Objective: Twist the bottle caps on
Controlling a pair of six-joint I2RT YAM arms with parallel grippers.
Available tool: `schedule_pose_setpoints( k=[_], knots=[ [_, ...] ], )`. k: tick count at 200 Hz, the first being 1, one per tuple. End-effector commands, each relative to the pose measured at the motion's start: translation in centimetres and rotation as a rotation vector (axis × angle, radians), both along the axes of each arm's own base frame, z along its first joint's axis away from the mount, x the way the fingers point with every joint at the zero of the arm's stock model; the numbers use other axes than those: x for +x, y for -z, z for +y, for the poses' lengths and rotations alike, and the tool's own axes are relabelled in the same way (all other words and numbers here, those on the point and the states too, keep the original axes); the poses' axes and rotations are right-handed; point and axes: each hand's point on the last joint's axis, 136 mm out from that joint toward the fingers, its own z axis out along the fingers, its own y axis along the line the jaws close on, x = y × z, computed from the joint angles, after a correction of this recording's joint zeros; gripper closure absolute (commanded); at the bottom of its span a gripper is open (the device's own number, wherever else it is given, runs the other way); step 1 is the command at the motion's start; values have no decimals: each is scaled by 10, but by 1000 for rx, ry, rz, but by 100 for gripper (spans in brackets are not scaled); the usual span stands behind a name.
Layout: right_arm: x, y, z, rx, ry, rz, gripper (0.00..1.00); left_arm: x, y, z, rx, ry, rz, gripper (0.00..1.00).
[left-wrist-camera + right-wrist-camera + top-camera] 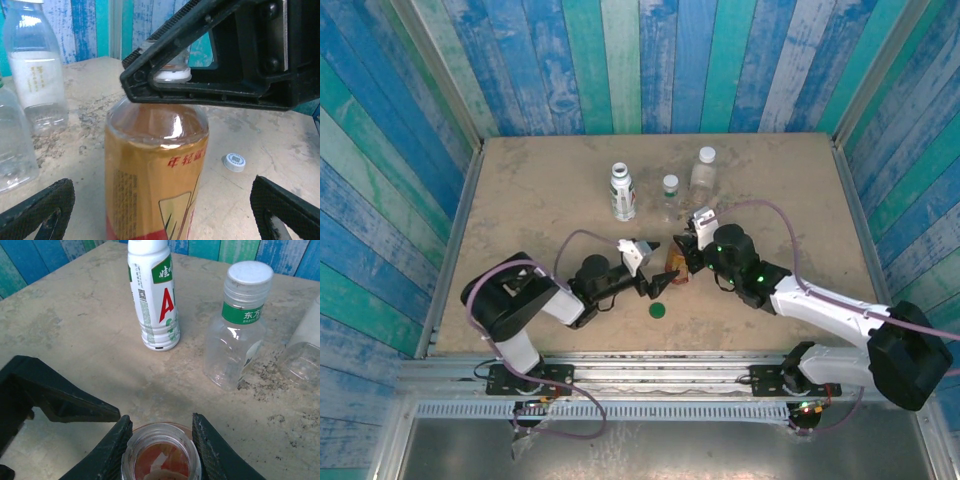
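The amber-orange bottle (pixel 675 268) stands upright near the table's front centre, its mouth (pixel 161 456) uncapped. My right gripper (pixel 161 450) is shut on its neck, one finger (pixel 165 75) on each side just under the rim. My left gripper (pixel 160 212) is open, with its fingertips (pixel 37 210) wide apart on either side of the amber bottle's body (pixel 155 170), not touching it. A dark green cap (pixel 658 310) lies on the table just in front of the bottle. A white cap (pixel 234 162) lies on the table to the right of the bottle.
Behind stand a white-labelled bottle (pixel 152 295), a small clear bottle (pixel 240 325) wearing a white cap, and a larger clear bottle (pixel 705 170). Blue-green plank walls (pixel 640 60) close in the table at the back and both sides.
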Motion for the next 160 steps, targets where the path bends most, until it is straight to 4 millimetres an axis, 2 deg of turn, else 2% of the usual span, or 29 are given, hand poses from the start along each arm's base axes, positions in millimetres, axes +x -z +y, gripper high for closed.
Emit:
schedule_pose_setpoints(
  k=[1,23,43,63,126,160],
  knots=[
    [-6,20,-6,-29,10,62,95,3,-3,-17,4,48,-78,6],
    [-7,22,-1,-37,-18,74,90,9,2,-28,17,64,-76,6],
    [-7,21,-2,-32,-11,64,89,10,3,-34,-4,81,-81,0],
    [-8,20,0,-33,-22,65,89,13,4,-36,-9,78,-87,9],
    [-7,21,2,-32,-30,71,88,23,10,-45,-4,76,-79,25],
    [-8,22,3,-36,-39,80,87,24,9,-47,-21,76,-77,39]
  ],
)
